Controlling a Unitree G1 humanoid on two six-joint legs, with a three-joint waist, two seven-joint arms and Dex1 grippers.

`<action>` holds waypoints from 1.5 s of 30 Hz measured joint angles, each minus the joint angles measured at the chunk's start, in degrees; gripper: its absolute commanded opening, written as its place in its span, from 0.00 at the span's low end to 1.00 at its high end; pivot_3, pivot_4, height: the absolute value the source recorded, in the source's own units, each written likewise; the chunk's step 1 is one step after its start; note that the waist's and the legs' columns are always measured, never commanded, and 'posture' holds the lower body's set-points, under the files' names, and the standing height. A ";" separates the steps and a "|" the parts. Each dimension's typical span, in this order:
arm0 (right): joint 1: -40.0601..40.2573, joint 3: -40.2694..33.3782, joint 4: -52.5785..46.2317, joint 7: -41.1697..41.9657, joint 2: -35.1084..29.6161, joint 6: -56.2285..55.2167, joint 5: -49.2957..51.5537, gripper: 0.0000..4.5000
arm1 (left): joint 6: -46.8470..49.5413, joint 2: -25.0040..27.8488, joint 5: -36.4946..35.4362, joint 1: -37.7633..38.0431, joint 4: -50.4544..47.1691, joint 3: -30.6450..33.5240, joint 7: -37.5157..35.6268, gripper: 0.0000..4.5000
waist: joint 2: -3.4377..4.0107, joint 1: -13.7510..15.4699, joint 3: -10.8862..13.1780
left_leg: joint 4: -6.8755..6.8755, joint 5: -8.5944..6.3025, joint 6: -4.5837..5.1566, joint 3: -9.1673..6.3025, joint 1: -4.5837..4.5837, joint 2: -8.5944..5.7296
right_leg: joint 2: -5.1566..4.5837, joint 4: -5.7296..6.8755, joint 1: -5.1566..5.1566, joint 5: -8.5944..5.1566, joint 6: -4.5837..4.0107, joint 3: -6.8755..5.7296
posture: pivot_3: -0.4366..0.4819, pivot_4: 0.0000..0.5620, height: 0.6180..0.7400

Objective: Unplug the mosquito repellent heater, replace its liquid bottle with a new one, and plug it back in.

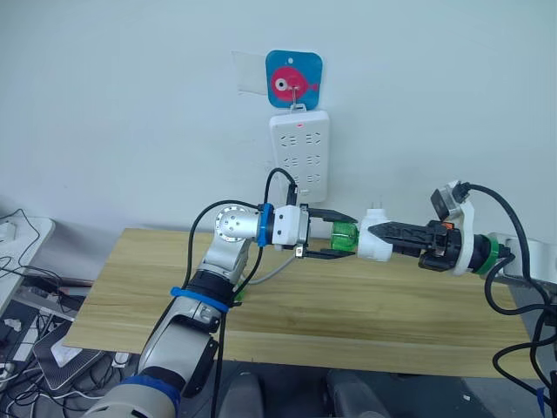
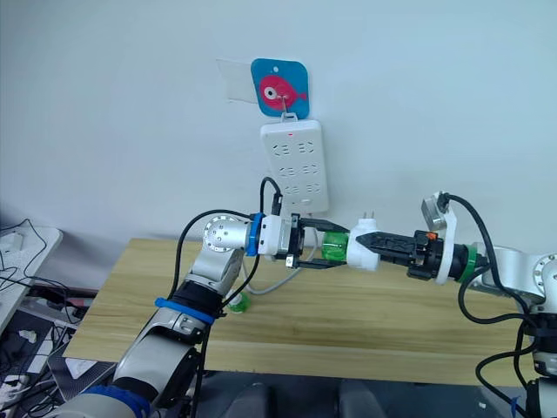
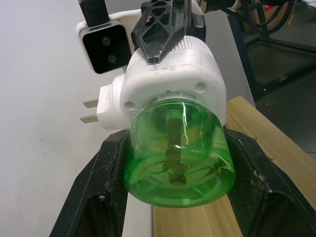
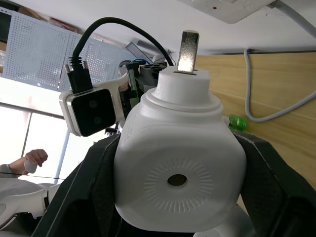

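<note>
- Left eye view. The heater [image 1: 376, 242] is held in mid-air at centre frame, above the wooden table [image 1: 348, 322], unplugged; its prongs point up toward the wall. The right gripper [image 1: 389, 237] comes in from the right edge and is clamped on the heater's white body. The left gripper [image 1: 335, 235] reaches from left of centre, its fingers either side of the green bottle [image 1: 345, 237] at the heater's end. The two arms likely oppose each other so one steadies the body while the other twists the bottle.
- Right eye view. The power strip [image 2: 296, 165] hangs on the wall at upper centre, under a blue fish hook [image 2: 280, 88]. Its sockets look empty. A small green item [image 2: 239, 302] lies on the table behind the left arm, too hidden to name.
- Left wrist view. The bottle fills the lower centre, seated in the heater; black fingers [image 3: 101, 187] flank it closely, but whether they are actually pressing cannot be told.
- Right wrist view. The heater's round top hole faces the camera at centre; fingers [image 4: 98, 187] hug both sides. A person's hand [image 4: 34, 159] shows at lower left.
</note>
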 measured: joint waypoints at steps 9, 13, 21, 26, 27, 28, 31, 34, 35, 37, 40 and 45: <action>-0.76 1.15 -1.21 1.20 -2.83 -0.01 0.03 0.66 | 23.07 0.35 -6.18 0.02 -5.19 -0.30 -0.41 0.87 | 0.00 -0.13 0.00 | 0.02 0.00 0.00 -0.09 -0.08 0.01 | 0.00 0.02 -0.04 0.00 0.00 -0.09 | 0.49 0.24 1.00; 0.02 3.02 -4.13 2.17 -5.47 0.14 0.02 0.66 | 50.31 4.45 -14.89 -1.21 -11.88 -0.52 -1.05 0.99 | 0.01 -0.25 0.00 | 0.01 0.00 0.01 -0.25 -0.10 0.05 | 0.03 0.07 -0.05 -0.01 0.00 -0.24 | 0.48 0.24 1.00; 0.23 4.52 -4.48 2.59 -5.82 -1.14 0.01 0.66 | 66.30 6.45 -19.20 -3.32 -14.50 -0.45 -1.59 0.99 | 0.01 -0.14 0.01 | 0.10 0.01 -0.01 -0.25 -0.10 0.03 | 0.00 0.10 -0.03 0.00 0.00 -0.26 | 0.47 0.24 1.00; 0.26 4.14 -2.81 2.94 -5.84 -1.16 0.01 0.66 | 53.66 6.71 -14.84 -2.08 -16.78 -0.44 -3.21 0.99 | 0.01 -0.15 0.01 | 0.07 0.02 -0.02 -0.19 -0.09 0.04 | 0.00 0.05 -0.03 0.00 -0.01 -0.22 | 0.46 0.25 1.00; 0.29 4.03 -2.13 3.07 -5.83 -1.15 0.01 0.66 | 48.83 6.64 -13.36 -1.20 -17.29 -0.39 -3.50 0.99 | 0.01 -0.13 0.01 | 0.07 0.02 -0.02 -0.15 -0.08 0.04 | -0.01 0.04 -0.03 0.00 -0.01 -0.19 | 0.46 0.25 1.00; 0.45 3.78 -1.67 3.26 -5.83 -1.13 0.01 0.66 | 44.05 6.39 -11.92 0.02 -17.79 -0.33 -3.51 0.99 | 0.01 -0.11 0.01 | 0.07 0.02 -0.02 -0.11 -0.08 0.03 | -0.03 0.03 -0.03 0.00 -0.01 -0.16 | 0.46 0.25 1.00; 0.52 3.09 -0.62 3.79 -5.58 -1.03 0.01 0.66 | 32.55 4.87 -8.62 3.37 -18.16 -0.14 -2.39 0.99 | 0.01 -0.04 0.02 | 0.09 0.02 -0.02 -0.08 -0.09 0.00 | -0.07 0.03 -0.03 0.01 -0.01 -0.14 | 0.47 0.25 1.00; 0.51 2.59 -0.12 3.94 -5.35 -0.88 0.01 0.66 | 19.89 3.50 -4.17 5.02 -17.52 -0.04 -0.03 0.99 | 0.01 0.00 0.01 | 0.11 0.01 -0.01 -0.08 -0.09 -0.03 | -0.10 0.04 -0.02 0.01 -0.01 -0.13 | 0.47 0.26 1.00; 0.49 2.51 0.10 3.97 -5.30 -0.81 0.01 0.66 | 14.10 2.90 -2.14 5.38 -16.60 -0.04 1.26 0.99 | 0.01 0.02 0.01 | 0.11 0.01 -0.01 -0.07 -0.07 -0.04 | -0.10 0.04 0.00 0.01 -0.01 -0.12 | 0.47 0.26 1.00; 0.49 2.30 0.40 4.03 -5.08 -0.54 0.01 0.66 | 5.77 2.37 0.59 5.73 -14.65 -0.10 2.64 0.99 | 0.01 0.00 0.01 | 0.11 0.01 -0.01 -0.04 -0.06 -0.04 | -0.10 0.06 0.00 0.01 -0.01 -0.10 | 0.47 0.26 1.00; 0.32 2.18 0.54 4.26 -4.83 0.04 0.01 0.66 | -7.20 2.32 4.64 5.71 -10.34 -0.18 4.91 0.99 | 0.01 -0.01 0.01 | 0.10 0.01 -0.01 -0.03 -0.04 -0.04 | -0.10 0.07 0.00 0.01 -0.01 -0.09 | 0.47 0.26 1.00; 0.14 2.17 1.14 4.75 -4.38 0.32 0.01 0.66 | -27.36 2.36 12.52 4.40 -1.27 -0.17 12.51 0.99 | 0.01 0.05 0.01 | 0.11 0.01 0.00 -0.04 -0.07 -0.06 | -0.13 0.07 0.00 0.02 0.00 -0.09 | 0.47 0.26 1.00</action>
